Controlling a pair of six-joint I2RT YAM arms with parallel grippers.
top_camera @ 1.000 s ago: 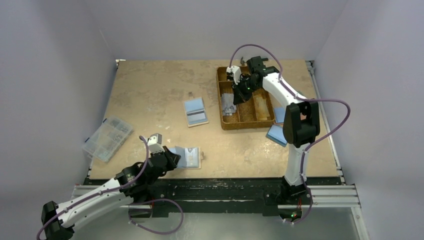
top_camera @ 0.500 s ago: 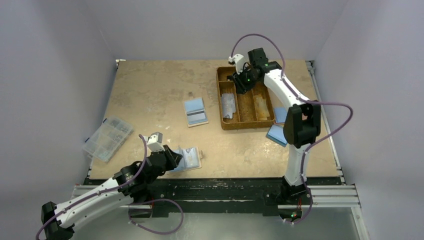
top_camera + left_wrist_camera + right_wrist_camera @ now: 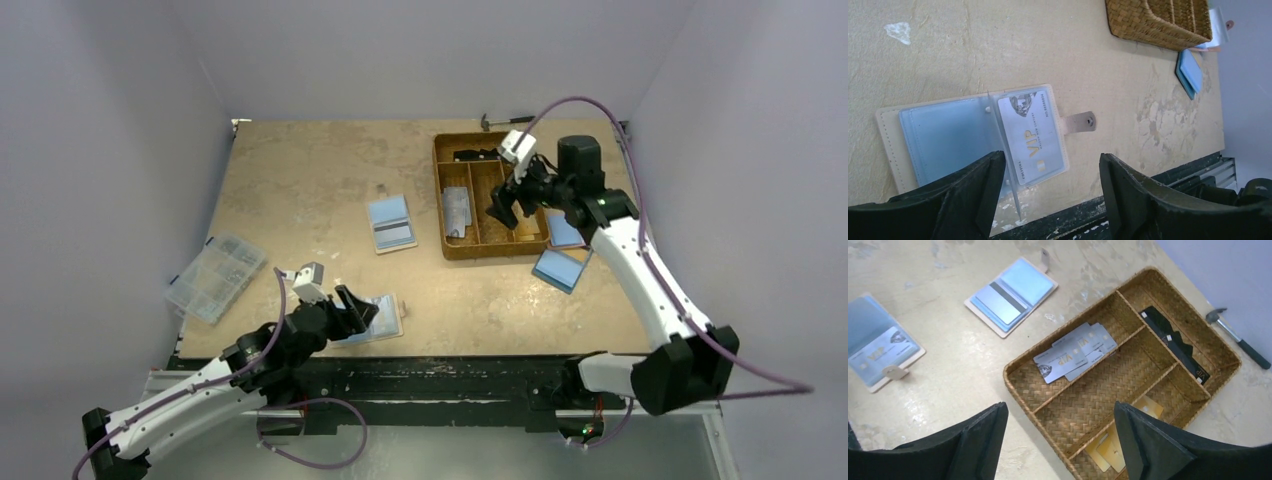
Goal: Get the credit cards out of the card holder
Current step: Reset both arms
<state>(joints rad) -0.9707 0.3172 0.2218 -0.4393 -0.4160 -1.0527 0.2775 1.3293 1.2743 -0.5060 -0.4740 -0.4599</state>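
Observation:
A tan card holder (image 3: 890, 125) lies open on the table near the front edge, its light blue inner face up and a silver VIP credit card (image 3: 1033, 132) in a clear sleeve. My left gripper (image 3: 1050, 200) is open right over its near end, one thin clear sleeve standing on edge beside the left finger. From above, the left gripper (image 3: 360, 308) overlaps that holder (image 3: 385, 315). My right gripper (image 3: 508, 208) hangs open and empty over the woven tray (image 3: 440, 180). Silver credit cards (image 3: 1075, 352) lie in the tray's left compartment.
A second open holder (image 3: 391, 223) lies mid-table; two blue ones (image 3: 560, 268) sit right of the tray. Gold cards (image 3: 1113, 450) and black cards (image 3: 1173, 347) fill other tray compartments. A clear organiser box (image 3: 215, 277) is at the left, a small hammer (image 3: 1238, 337) behind the tray.
Both grippers went from shut to open. The right one left a silver card in the tray and swung back to the right. The left one let go at the holder.

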